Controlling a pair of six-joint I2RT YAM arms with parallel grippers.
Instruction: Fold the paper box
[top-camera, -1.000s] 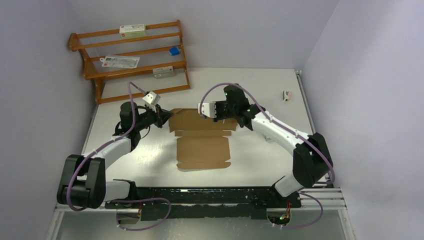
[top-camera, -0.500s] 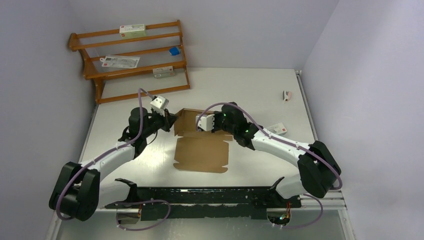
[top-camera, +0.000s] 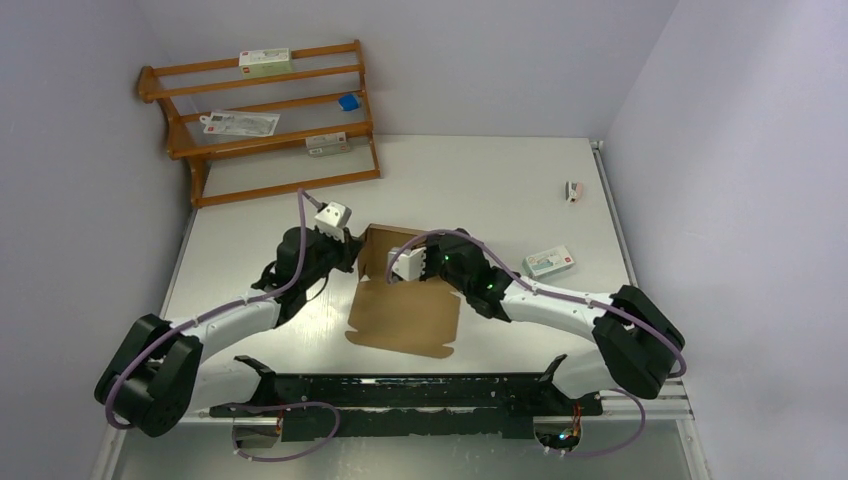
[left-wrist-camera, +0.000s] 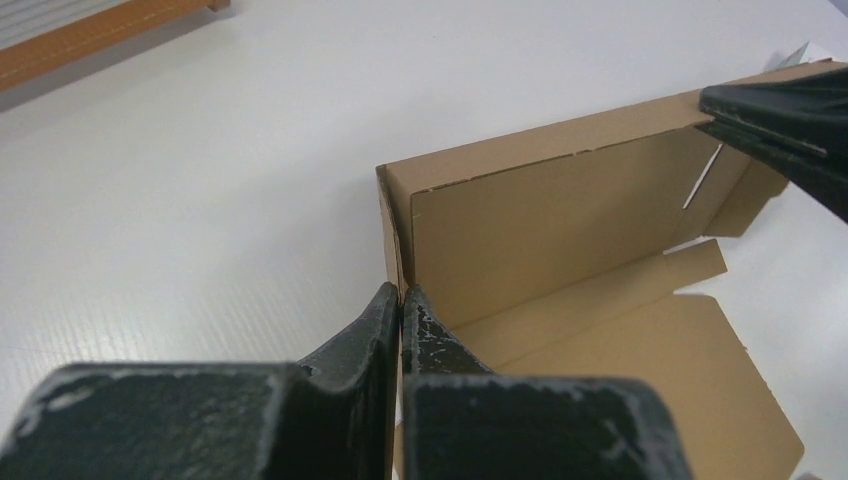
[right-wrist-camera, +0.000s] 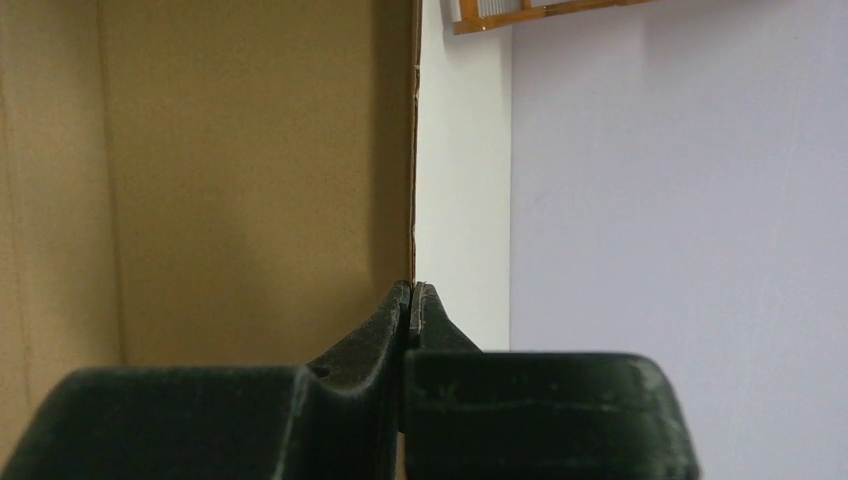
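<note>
**A:** Where is the paper box being found?

**B:** On the counter, between the two arms. The base panel is lying flat. The far panel is being held raised, near upright.

**A:** And the jaws?

**B:** The left gripper has its jaws pressed together, and the raised panel's left corner edge is being pinched between them. The right gripper is likewise closed, with the thin board being pinched at the panel's top edge, towards its right end.

**A:** How is the handling being judged?

**B:** Light. Stiff across the flat panels, and bending readily only along the scored creases. The matt corrugated faces are being judged unlikely to slip. Crushing is being risked at the edge if it is squeezed hard. Nothing is pinning the base, so sliding on the smooth counter is being expected.

**A:** Where is hold best being taken?

**B:** On panel edges close to the corners, clear of the creases, so the fold lines are being left free. The loose tabs are being judged too floppy.
</note>
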